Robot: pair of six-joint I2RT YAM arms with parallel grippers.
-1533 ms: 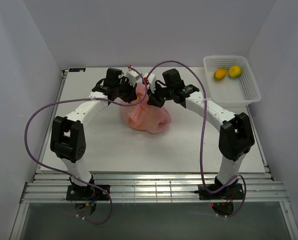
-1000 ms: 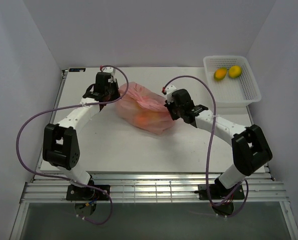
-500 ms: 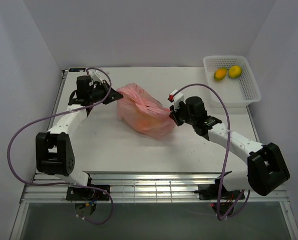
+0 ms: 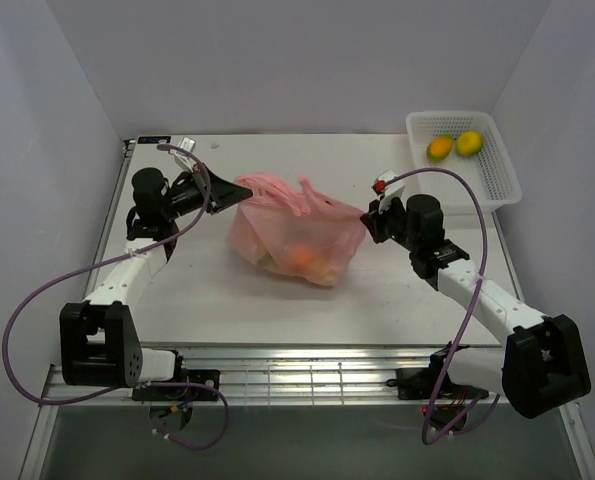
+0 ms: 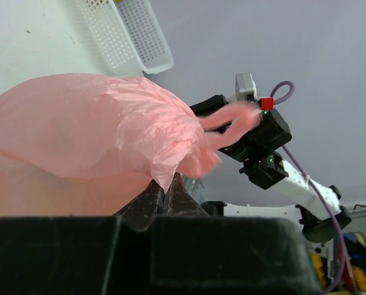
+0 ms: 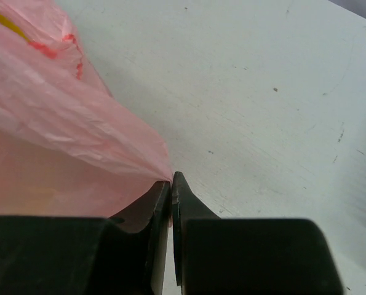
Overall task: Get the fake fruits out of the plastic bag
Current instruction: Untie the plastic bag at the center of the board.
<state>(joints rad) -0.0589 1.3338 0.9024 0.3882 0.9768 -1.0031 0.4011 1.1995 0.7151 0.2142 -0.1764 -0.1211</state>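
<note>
The pink plastic bag lies stretched across the middle of the table. An orange fruit shows dimly through its film; other fruits inside are too blurred to name. My left gripper is shut on the bag's left edge. My right gripper is shut on the bag's right edge. The bag is pulled taut between them, its loose handles sticking up in the middle. Two yellow-orange fruits lie in the white mesh basket at the far right.
The basket stands at the table's back right corner. White enclosure walls close in on both sides and the back. The table's near edge meets a metal rail where the arm bases are bolted.
Both arms have pulled apart, the left to the left and the right to the right and nearer. The bag, bunched between them before, now spreads wide and taut.
</note>
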